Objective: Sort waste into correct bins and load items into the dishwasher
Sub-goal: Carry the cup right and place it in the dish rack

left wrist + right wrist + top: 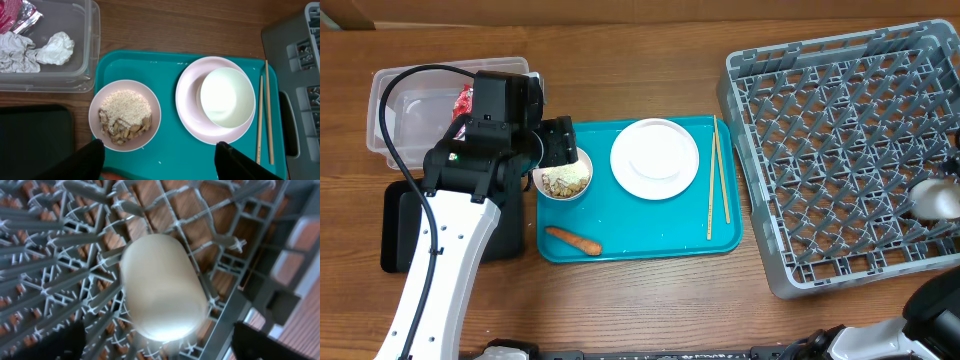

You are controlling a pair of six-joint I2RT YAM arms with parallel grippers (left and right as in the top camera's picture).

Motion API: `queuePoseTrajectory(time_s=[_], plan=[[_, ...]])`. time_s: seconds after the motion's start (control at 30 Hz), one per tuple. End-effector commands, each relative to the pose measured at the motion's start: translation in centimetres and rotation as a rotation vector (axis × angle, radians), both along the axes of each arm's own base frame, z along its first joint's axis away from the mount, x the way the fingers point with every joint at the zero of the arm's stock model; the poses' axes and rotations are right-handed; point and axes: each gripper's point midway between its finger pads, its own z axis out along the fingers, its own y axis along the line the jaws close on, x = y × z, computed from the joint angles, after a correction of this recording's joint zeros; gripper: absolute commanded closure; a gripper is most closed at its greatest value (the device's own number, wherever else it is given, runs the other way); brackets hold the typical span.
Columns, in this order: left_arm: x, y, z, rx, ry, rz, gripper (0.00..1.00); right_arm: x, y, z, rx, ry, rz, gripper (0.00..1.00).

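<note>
On the teal tray, a small white bowl point(563, 181) holds beige food scraps point(125, 119). My left gripper point(160, 157) hangs open above it, one black finger point(92, 160) to each side, holding nothing. A white plate point(655, 158) carries another small white bowl point(227, 97). Wooden chopsticks point(717, 180) lie along the tray's right side, and a carrot piece point(573, 240) lies at its front. The clear tub point(85, 45) holds crumpled tissue point(55, 47) and a red wrapper point(12, 12). A white cup point(160, 287) lies in the grey dish rack point(840, 130). My right gripper point(165, 351) stands open around the cup, its fingers apart from it.
The black tray point(400, 225) lies on the table left of the teal tray point(650, 235), partly under my left arm. The clear tub point(395, 110) stands behind it. The dish rack fills the right side of the table, its wall rising beside the chopsticks.
</note>
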Motion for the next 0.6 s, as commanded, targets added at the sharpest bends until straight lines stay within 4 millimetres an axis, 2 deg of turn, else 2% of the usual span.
queuePoseTrajectory(time_s=[0.0, 0.2, 0.37, 0.47, 0.57], plan=[[0.2, 0.2, 0.7, 0.021, -0.025, -0.009, 0.25, 1.7, 0.6, 0.9, 0.047, -0.101, 0.02, 0.0], [0.1, 0.2, 0.6, 0.022, -0.017, -0.009, 0.23, 4.4, 4.1, 2.1, 0.206, -0.267, 0.165, 0.0], [-0.1, 0.3, 0.4, 0.023, -0.007, -0.01, 0.19, 5.1, 6.0, 3.1, 0.204, -0.282, 0.226, 0.0], [-0.1, 0.2, 0.4, 0.024, -0.006, -0.011, 0.18, 6.8, 9.3, 5.1, 0.202, -0.354, 0.363, 0.0], [-0.1, 0.2, 0.3, 0.024, -0.006, -0.01, 0.18, 8.5, 14.0, 6.9, 0.183, -0.396, 0.525, 0.0]])
